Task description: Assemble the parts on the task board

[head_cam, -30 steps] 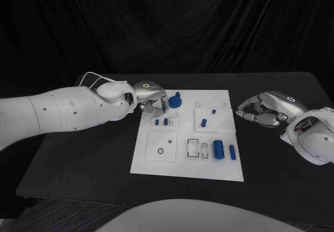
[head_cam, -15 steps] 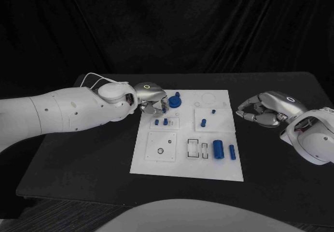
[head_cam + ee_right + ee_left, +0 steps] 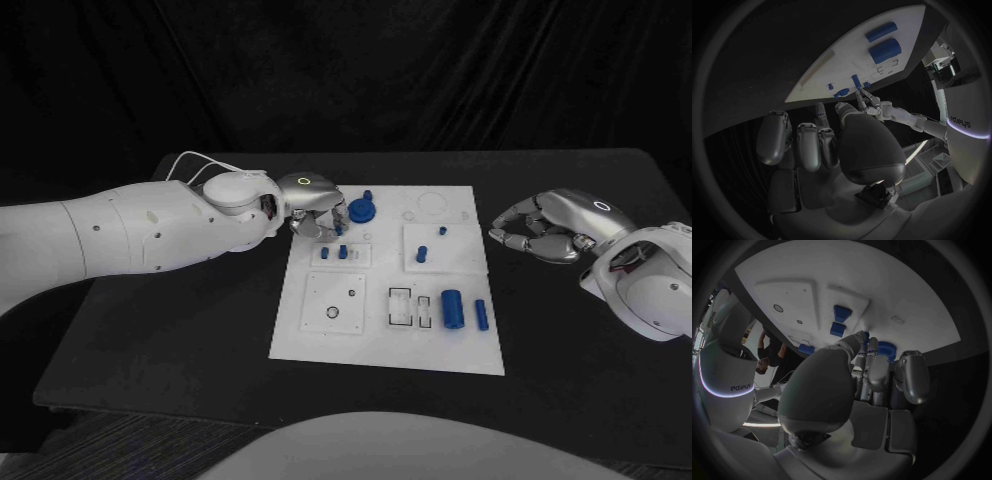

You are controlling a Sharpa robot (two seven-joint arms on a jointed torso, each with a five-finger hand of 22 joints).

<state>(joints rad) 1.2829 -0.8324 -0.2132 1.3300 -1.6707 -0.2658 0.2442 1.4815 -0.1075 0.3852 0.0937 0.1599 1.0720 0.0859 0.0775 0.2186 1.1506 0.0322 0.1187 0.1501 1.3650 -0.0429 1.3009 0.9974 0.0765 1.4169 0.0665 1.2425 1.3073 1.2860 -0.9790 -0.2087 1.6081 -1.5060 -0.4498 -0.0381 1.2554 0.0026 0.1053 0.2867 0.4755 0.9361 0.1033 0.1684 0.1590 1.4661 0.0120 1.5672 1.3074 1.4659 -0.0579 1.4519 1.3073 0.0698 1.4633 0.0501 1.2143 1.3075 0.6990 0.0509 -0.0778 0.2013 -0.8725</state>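
Note:
The white task board [image 3: 378, 340] lies mid-table. My left hand [image 3: 315, 210] hovers over its far-left corner and pinches a small blue peg [image 3: 864, 335] between thumb and finger. Just beside that hand stands a round blue part with a post [image 3: 361, 209]. Two small blue blocks [image 3: 336, 253] sit in a plate below the hand, and blue pegs [image 3: 423, 251] stand further right. A thick blue cylinder [image 3: 453, 308] and a thin one [image 3: 482, 315] lie near the board's right edge. My right hand [image 3: 551, 232] is off the board to the right, fingers curled in, nothing in it.
The board [image 3: 848, 57] carries empty rectangular slots [image 3: 410, 308] and a plate with small holes [image 3: 335, 300]. Black tabletop [image 3: 173, 340] surrounds the board on all sides.
The left hand has sunk very slightly toward the board's far-left corner. The right hand and the parts have not moved.

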